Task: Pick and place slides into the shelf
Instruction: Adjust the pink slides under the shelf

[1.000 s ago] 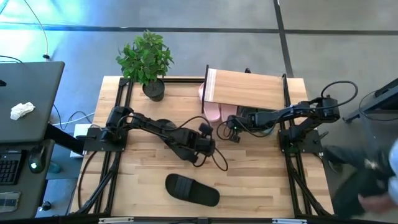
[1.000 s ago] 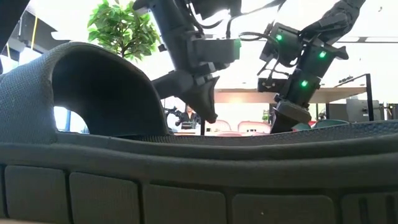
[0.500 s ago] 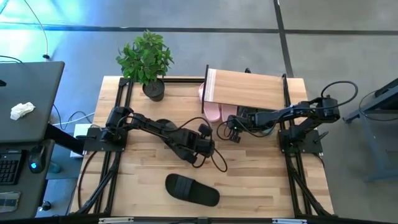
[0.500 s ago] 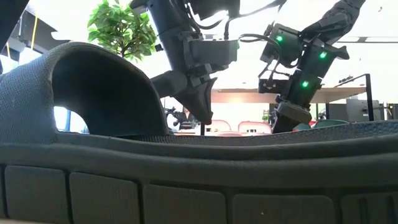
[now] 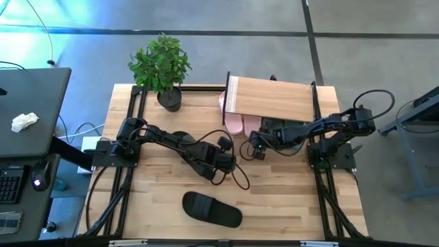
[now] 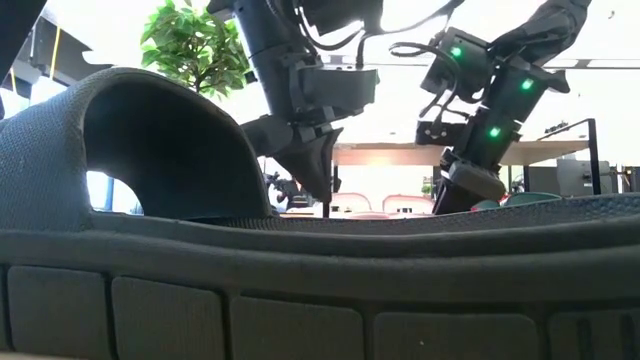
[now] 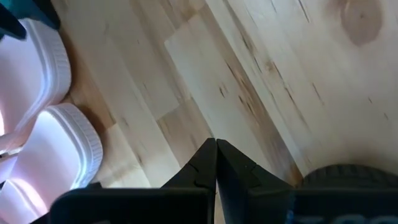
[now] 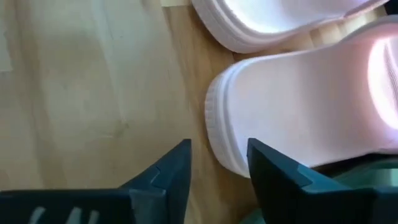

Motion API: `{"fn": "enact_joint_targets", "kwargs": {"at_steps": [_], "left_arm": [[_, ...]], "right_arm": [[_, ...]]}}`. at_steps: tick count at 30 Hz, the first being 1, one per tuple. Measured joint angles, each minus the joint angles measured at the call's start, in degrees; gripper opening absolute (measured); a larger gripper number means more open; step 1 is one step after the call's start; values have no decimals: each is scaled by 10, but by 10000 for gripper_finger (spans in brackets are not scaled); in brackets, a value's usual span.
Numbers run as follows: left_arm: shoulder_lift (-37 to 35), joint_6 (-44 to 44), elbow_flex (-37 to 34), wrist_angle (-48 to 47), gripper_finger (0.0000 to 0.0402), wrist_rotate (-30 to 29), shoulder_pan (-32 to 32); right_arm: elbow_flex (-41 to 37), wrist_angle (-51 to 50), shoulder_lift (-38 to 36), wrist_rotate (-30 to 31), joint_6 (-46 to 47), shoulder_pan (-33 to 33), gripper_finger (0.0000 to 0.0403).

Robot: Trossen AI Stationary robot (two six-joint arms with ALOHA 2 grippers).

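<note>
The shelf (image 5: 274, 98) stands at the table's far right. Two pale pink slides (image 5: 233, 123) lie side by side on the table with their far parts under its left end. My right gripper (image 8: 217, 149) is open beside the heel of the nearer pink slide (image 8: 298, 106); a teal slide's edge (image 8: 373, 177) shows behind it. Near mid-table, over bare wood, my left gripper (image 7: 216, 144) is shut on nothing. A black slide (image 5: 211, 209) lies sole down near the table's front edge and fills the foreground of the low view (image 6: 150, 170). My right gripper slants down toward the table with one finger (image 8: 273, 174) right beside the pink slide's heel rim (image 8: 221, 146). I cannot tell whether that finger touches the rim. The slide lies flat on the table.
A potted plant (image 5: 161, 65) stands at the table's far left corner. Cables loop over the wood between the two arms (image 5: 240, 180). Bare wood lies between the black slide and the shelf. A dark desk with a keyboard and a mouse stands off the table's left side.
</note>
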Motion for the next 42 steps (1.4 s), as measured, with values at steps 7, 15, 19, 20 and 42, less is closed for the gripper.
{"fn": "enact_joint_targets", "kwargs": {"at_steps": [7, 15, 19, 20, 42], "left_arm": [[0, -1, 0, -26, 0, 2, -16], [-4, -11, 0, -70, 0, -14, -45], [-26, -31, -7, -105, 0, -36, -46], [-36, -32, -14, -98, 0, -37, -45], [-166, -45, -232, 98, 0, -39, -45]], "right_arm": [[0, 0, 0, 60, -10, 38, 160], [0, 95, 0, 121, -84, 85, 160], [14, 138, 0, 76, -113, 70, 160], [24, 128, 1, 73, -115, 63, 160], [245, -42, 220, 91, -236, 16, 160]]}}
